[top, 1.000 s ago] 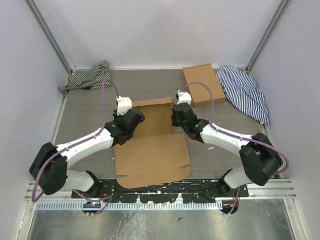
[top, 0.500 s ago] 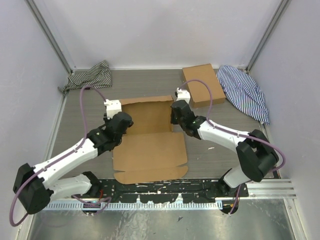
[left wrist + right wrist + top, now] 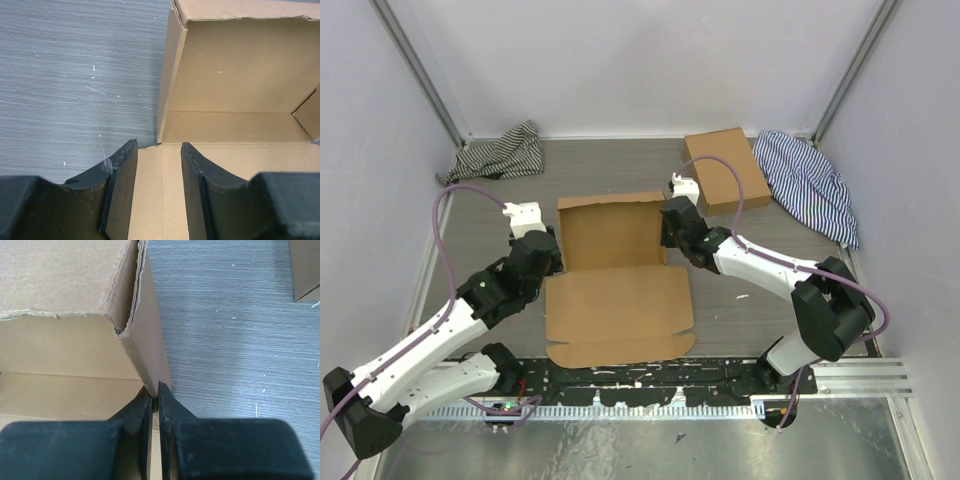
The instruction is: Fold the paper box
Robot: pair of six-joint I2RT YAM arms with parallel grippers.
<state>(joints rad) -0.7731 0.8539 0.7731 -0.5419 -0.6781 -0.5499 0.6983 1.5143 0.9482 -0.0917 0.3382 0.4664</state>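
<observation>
The paper box (image 3: 620,300) lies mid-table, its lid panel flat toward me and its far half (image 3: 610,232) raised into a shallow tray with back and side walls standing. My left gripper (image 3: 548,262) hovers open at the tray's near left corner. In the left wrist view the left gripper (image 3: 159,152) has only flat cardboard below the gap, and the left wall (image 3: 167,90) stands just ahead, untouched. My right gripper (image 3: 667,238) is shut on the tray's right wall. The right wrist view shows the right gripper (image 3: 156,392) pinching the near lower end of that wall (image 3: 147,340).
A smaller brown cardboard box (image 3: 725,170) lies at the back right, just beyond the right wrist. Striped cloths are bunched in the back left corner (image 3: 500,152) and the back right corner (image 3: 810,185). Enclosure walls stand on three sides.
My left arm has drawn back leftward off the box's left wall with its jaws opening wider. The tray walls stand straighter. The right gripper has kept its pinch on the right wall.
</observation>
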